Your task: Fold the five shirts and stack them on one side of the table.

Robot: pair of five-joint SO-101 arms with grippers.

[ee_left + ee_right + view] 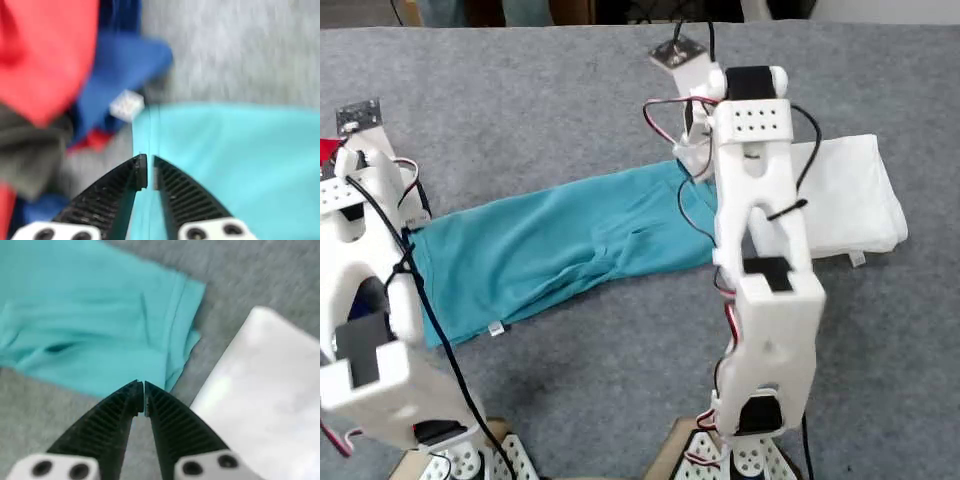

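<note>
Left fingers (136,174): black and ribbed, drawn together until only a hairline slit is left at the tips. You see them right at the hemmed short edge of the teal shirt (240,165). Whether they pinch that hem or merely sit above it cannot be told.

Right fingers (132,399): closed tip to tip, with nothing visibly caught between them. The tips sit at the margin of the teal cloth, where it gives way to bare tabletop (260,275).

Teal shirt (560,250): folded lengthwise into a long band and lying flat. One short end is at your left fingertips. The other end, with its stitched hem and a few loose creases (90,325), lies just ahead of your right fingertips. In the high view it runs slantwise from the left arm (360,250) to the right arm (760,250).

White shirt (845,195): folded into a neat rectangle and lying flat just beside the right fingers, on the side away from the left arm. In the right wrist view (265,390) a narrow strip of tabletop separates it from the teal shirt's end.

Unfolded garments: a red garment (45,50), a blue garment (120,70) and a dark garment (25,150) are heaped together beside and beyond the left fingers, off the teal shirt. A small white tag (126,105) on the blue one lies just ahead of the fingertips, near the teal corner.

Tabletop (520,100): a grey, felt-like covering that carries every shirt.
</note>
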